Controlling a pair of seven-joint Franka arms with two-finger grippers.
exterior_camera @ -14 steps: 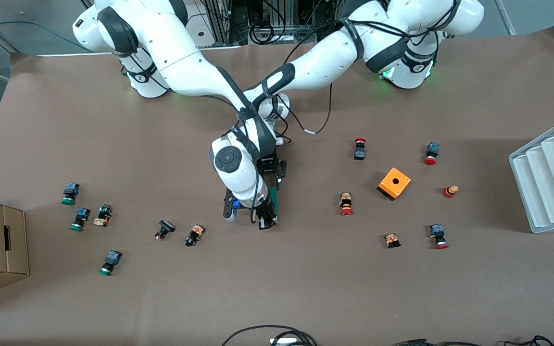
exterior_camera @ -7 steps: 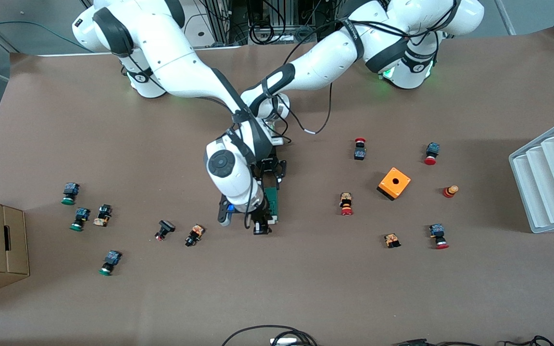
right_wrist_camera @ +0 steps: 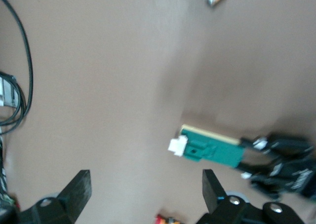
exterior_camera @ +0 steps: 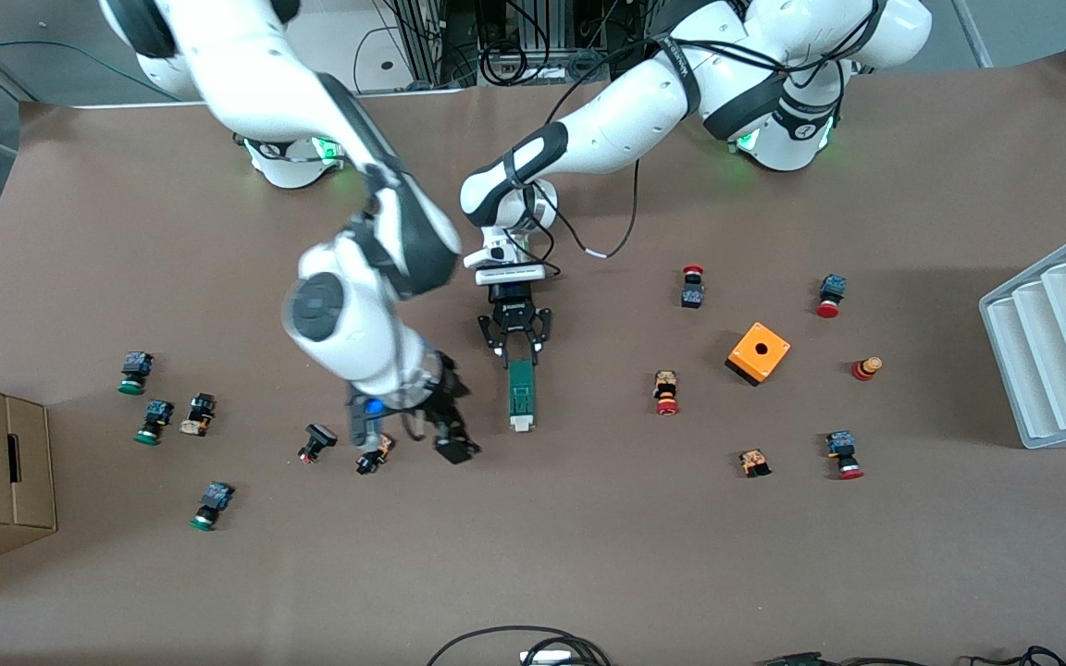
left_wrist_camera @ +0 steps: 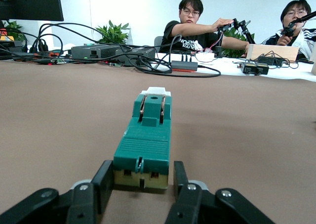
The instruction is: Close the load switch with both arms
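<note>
A robotics lab: operators (left_wrist_camera: pixel 197 23) and cables (left_wrist_camera: pixel 163 63) at benches.

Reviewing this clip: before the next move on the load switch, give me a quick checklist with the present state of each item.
1. Left gripper clamps the load switch at the end away from the tab, fingers on both sides in the left wrist view: ok.
2. Load switch lies flat on the table: ok.
3. White lever tab is unobstructed: ok.
4. Right gripper is open and off the switch, up over the table beside it: ok.
5. Lever fully closed: cannot tell.
6. Orange box and push buttons lie apart from the switch: ok.
</note>
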